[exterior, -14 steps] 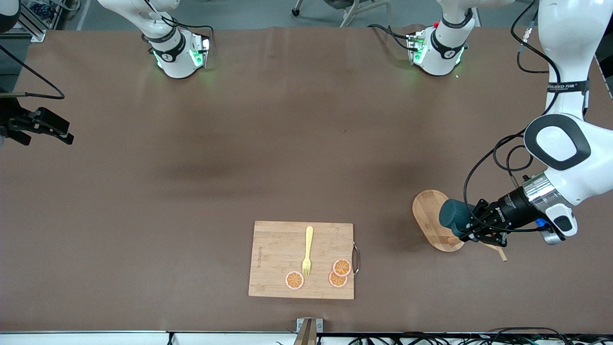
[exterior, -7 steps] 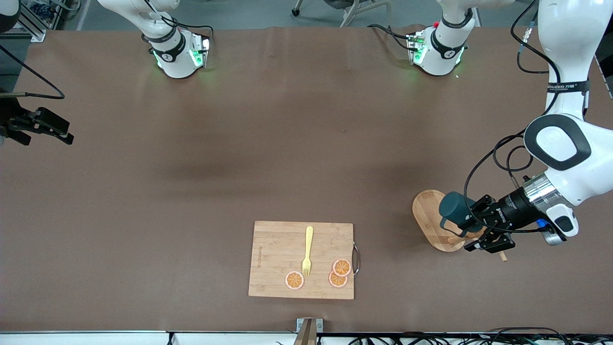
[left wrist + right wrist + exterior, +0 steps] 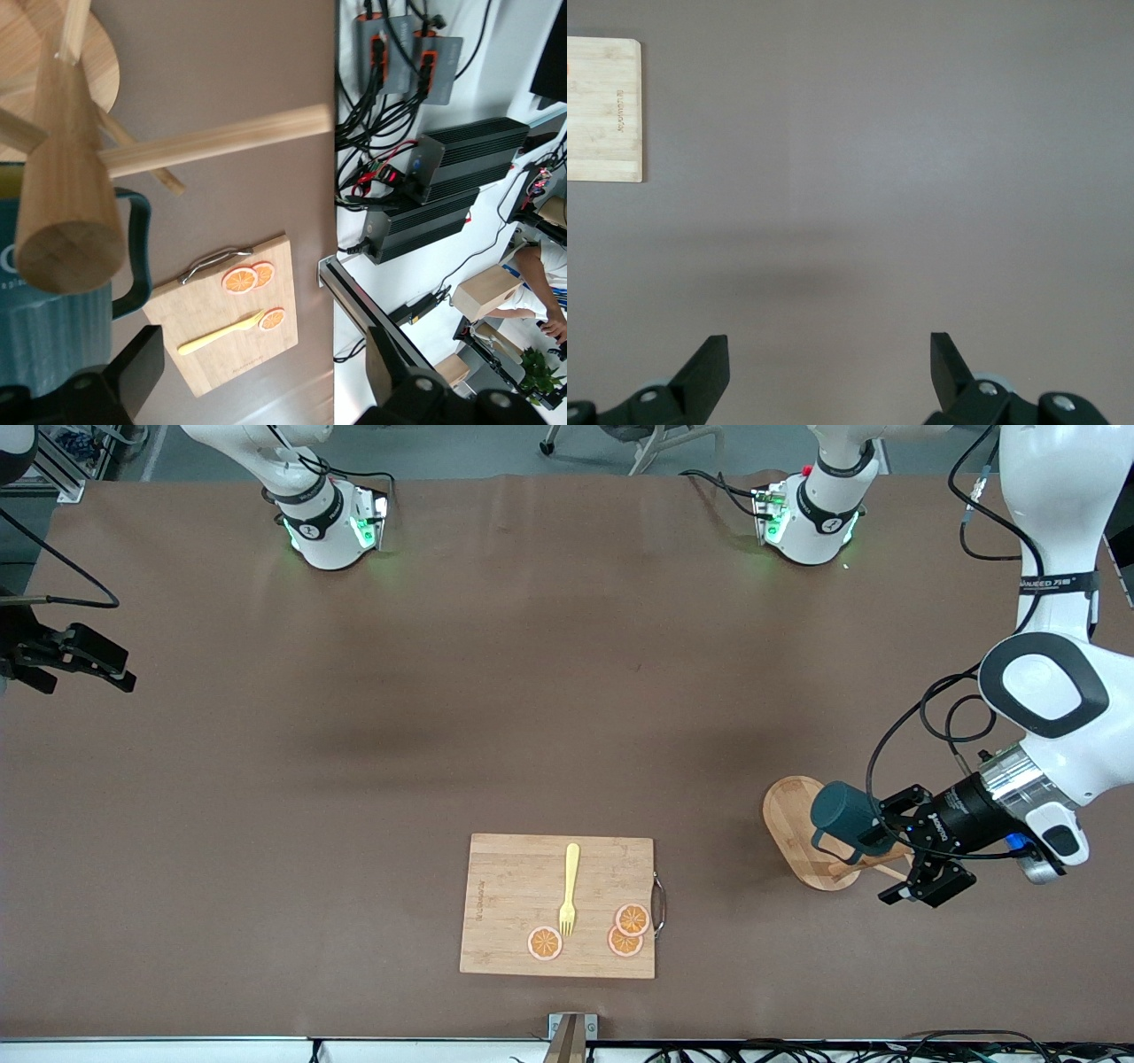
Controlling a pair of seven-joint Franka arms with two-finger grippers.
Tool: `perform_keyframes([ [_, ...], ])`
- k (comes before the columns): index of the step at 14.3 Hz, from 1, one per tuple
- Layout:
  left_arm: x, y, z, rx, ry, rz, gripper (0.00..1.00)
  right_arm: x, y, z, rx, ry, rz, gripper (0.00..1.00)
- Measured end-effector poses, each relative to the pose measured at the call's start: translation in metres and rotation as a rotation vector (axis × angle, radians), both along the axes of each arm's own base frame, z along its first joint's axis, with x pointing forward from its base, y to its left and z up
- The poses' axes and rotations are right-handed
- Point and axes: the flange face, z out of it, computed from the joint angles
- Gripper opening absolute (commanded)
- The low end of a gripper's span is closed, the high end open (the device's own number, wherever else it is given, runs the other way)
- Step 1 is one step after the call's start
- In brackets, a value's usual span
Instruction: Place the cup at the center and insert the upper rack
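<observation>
Now the left tool is spread wide, gripping nothing, beside the rack, where the cup hangs; right tool open, waiting.

Cup hung on upper rack

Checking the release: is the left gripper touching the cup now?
Apart. In the left wrist view the left gripper stands open, both fingers clear of the cup, which hangs on the upper rack.

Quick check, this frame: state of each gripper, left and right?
Left gripper: open, holding nothing, beside the cup hanging on the upper rack.
Right gripper: open, empty, over bare table.
</observation>
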Motion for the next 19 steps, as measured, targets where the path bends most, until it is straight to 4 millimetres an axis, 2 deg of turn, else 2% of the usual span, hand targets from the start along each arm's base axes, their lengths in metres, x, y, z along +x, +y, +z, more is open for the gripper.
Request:
perform_keyframes([
  [5,0.004,0.002,0.023,0.101,-0.049,-0.046,1.00,0.000,0.001,0.000,0.000,0.000,0.002,1.00],
  [9,-0.007,0.009,0.062,0.254,-0.086,-0.123,1.00,0.000,0.001,0.000,0.000,0.000,0.002,1.00],
  [14,-0.043,0.034,0.117,0.479,-0.073,-0.324,1.00,0.000,0.001,0.001,0.000,-0.001,0.002,1.00],
  [19,-0.098,0.090,0.161,0.604,-0.082,-0.680,1.00,0.000,0.001,0.001,0.000,-0.001,0.002,1.00],
])
